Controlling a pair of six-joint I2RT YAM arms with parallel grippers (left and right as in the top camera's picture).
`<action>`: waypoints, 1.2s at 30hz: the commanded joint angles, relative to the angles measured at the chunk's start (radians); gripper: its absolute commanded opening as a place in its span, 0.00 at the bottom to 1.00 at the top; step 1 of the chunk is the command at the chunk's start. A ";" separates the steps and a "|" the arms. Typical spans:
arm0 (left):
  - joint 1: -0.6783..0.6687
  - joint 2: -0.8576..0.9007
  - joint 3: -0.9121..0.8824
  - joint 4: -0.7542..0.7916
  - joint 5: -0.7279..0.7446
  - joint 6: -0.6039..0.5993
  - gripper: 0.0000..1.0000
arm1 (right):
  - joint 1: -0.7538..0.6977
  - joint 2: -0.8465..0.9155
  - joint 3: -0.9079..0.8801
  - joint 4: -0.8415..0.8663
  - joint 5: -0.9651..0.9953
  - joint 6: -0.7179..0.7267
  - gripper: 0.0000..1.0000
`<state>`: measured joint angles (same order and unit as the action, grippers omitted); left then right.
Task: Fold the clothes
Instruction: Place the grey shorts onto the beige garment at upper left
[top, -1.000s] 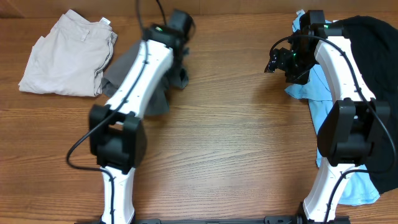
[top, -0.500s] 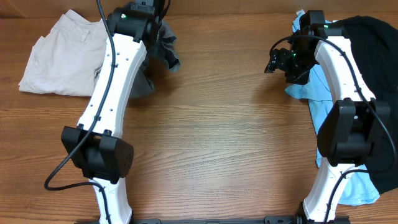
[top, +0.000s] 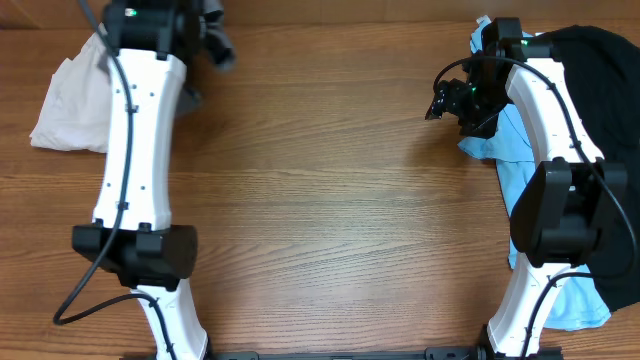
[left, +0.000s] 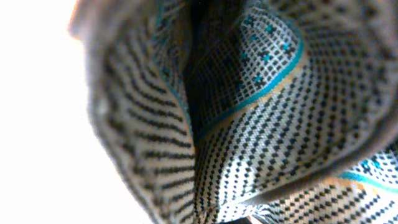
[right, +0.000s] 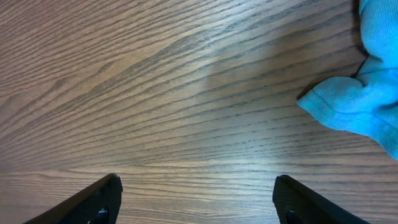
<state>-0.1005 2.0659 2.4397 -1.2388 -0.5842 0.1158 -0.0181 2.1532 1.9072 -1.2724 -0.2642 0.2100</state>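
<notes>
- The grey shorts (top: 218, 42) hang bunched at the tip of the left arm, at the far-left edge of the table (top: 330, 210), just beside the beige shorts (top: 62, 112).
- The left end effector (top: 203, 22) is buried in cloth. The speckled lining (left: 261, 124) fills its wrist view, so I judge it clamped on the grey shorts, though the fingers themselves are hidden.
- The right end effector (top: 438, 103) is spread wide and holds nothing. It hovers above bare wood, next to a corner of the blue T-shirt (top: 515, 175).
- To do this step well, bring the shorts over the beige shorts and let them down on top. A bunched grip likely leaves twisted legs, so the free arm should pinch the far waistband end.
- The wood-grain top looks smooth, so cloth may slide when dragged.
- The middle is bare, and the black T-shirt (top: 605, 70) lies at the right edge.
</notes>
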 joint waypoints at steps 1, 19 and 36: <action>0.087 -0.043 0.032 0.009 -0.071 -0.003 0.04 | 0.002 -0.018 0.021 0.003 0.001 0.005 0.82; 0.417 0.085 0.031 0.180 0.076 -0.020 0.04 | 0.007 -0.017 0.016 -0.009 -0.025 0.031 0.82; 0.302 0.343 0.031 0.182 0.277 -0.015 0.04 | 0.011 -0.017 0.016 -0.015 -0.025 0.053 0.82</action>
<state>0.2386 2.4058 2.4432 -1.0641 -0.3313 0.1074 -0.0113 2.1532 1.9072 -1.2881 -0.2836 0.2546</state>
